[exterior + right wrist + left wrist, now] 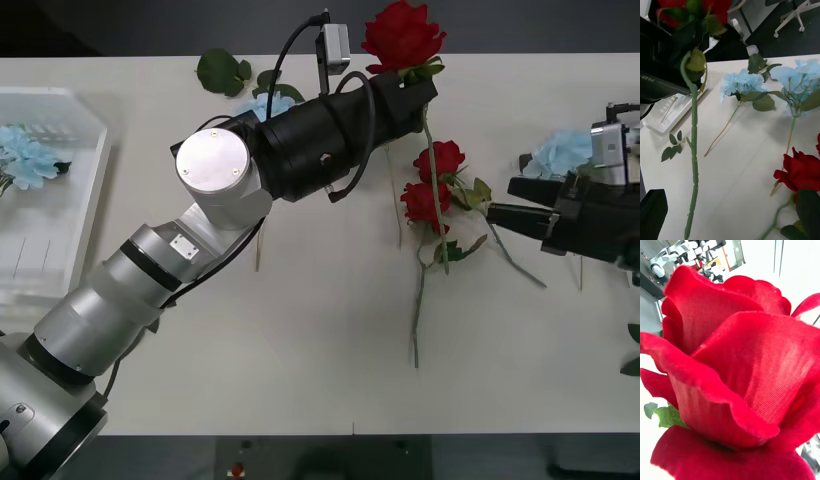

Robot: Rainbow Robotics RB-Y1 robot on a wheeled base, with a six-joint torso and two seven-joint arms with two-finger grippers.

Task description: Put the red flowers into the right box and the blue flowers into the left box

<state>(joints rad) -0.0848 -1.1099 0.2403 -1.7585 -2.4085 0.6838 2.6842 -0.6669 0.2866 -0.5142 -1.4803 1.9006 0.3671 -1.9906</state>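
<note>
left gripper (418,95): stretched across the tabletop (300,340) toward its far edge, fingers closed on the stem of a red rose (402,38) just below the bloom; the fingers themselves are mostly hidden under the bloom and leaves
held rose: bloom up above the far edge of the tabletop, stem hanging down from the left gripper; in the right wrist view the stem (694,150) runs long and free, lower end loose; in the left wrist view the petals (733,371) sit right at the lens
right gripper (520,202): high over the tabletop at the robot's right, black fingers parted with a clear gap, nothing between them, tips pointing at the two lying roses
lying red roses (430,185): two blooms flat on the tabletop, side by side just below the held rose, stems trailing toward the robot; one bloom (801,172) also seen from the right wrist
blue flowers on tabletop: one cluster (562,152) beyond the right gripper, another (268,103) partly hidden behind the left arm; from the right wrist two clusters (739,84) lie near each other, broad green leaves attached
left box (60,200): white tray far to the left of the held rose, blue flower (25,158) already lying in it
loose leaf sprig (222,72): on the tabletop near the far edge, left of the held rose
</note>
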